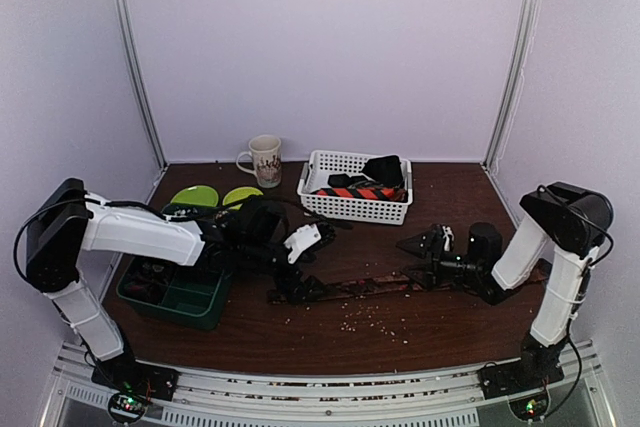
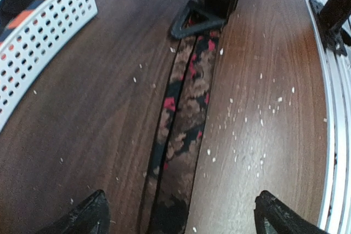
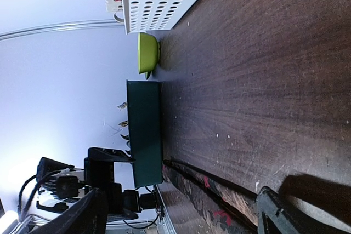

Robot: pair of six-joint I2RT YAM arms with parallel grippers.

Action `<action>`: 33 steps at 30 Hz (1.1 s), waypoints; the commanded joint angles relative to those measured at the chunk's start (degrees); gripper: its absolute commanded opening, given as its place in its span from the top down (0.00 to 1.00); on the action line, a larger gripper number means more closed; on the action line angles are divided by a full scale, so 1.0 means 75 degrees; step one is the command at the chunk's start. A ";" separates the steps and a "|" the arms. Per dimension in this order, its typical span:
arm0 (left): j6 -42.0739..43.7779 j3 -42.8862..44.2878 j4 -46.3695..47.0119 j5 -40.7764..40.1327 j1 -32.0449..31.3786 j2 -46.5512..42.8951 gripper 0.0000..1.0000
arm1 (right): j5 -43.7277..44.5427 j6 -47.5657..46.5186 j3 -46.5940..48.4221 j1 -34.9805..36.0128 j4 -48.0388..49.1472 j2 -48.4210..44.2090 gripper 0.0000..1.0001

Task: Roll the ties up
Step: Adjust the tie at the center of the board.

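Observation:
A brown-patterned tie with red spots point(image 1: 355, 288) lies flat and folded lengthwise across the table's middle. In the left wrist view the tie point(image 2: 186, 113) runs from bottom centre up to the right gripper's dark fingers point(image 2: 189, 20). My left gripper point(image 1: 292, 292) is open over the tie's left end, its fingers point(image 2: 82, 217) wide apart on either side and touching nothing. My right gripper point(image 1: 413, 262) is open over the tie's middle; the tie point(image 3: 219, 204) lies between its spread fingers point(image 3: 274, 212). An orange-red/navy striped tie point(image 1: 362, 191) and a black tie point(image 1: 385, 169) lie in the white basket point(image 1: 340, 209).
A dark green bin point(image 1: 180, 297) stands at the left under my left arm, with two lime plates point(image 1: 195, 194) behind it. A mug point(image 1: 265, 159) stands by the back wall. White crumbs point(image 1: 370, 319) dot the table in front of the tie. A metal rail point(image 2: 337, 108) edges the near side.

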 commanded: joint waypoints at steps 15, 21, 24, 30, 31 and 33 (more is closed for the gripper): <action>0.1054 0.2701 -0.0687 0.0430 -0.0289 0.2853 0.12 | 0.0936 -0.4200 0.2687 -0.0275 -0.8373 -0.3137 0.05; 0.0988 0.3839 -0.1202 0.1269 -0.0389 0.3858 0.14 | 0.1214 -0.4838 0.3057 -0.0625 -0.9239 -0.2873 0.06; 0.1163 0.4147 -0.1442 0.1074 -0.0621 0.4183 0.15 | 0.1689 -0.5781 0.3392 -0.0702 -1.0361 -0.2747 0.07; 0.1218 0.4509 -0.1629 0.0571 -0.0801 0.4603 0.23 | 0.2475 -0.6892 0.3736 -0.0705 -1.1609 -0.2443 0.15; 0.1216 0.4490 -0.1632 0.0595 -0.0806 0.4608 0.26 | 0.2533 -0.6944 0.3712 -0.0705 -1.1654 -0.2356 0.17; 0.1259 0.4442 -0.1663 0.0755 -0.0806 0.4568 0.38 | 0.2514 -0.6945 0.3625 -0.0705 -1.1663 -0.2225 0.22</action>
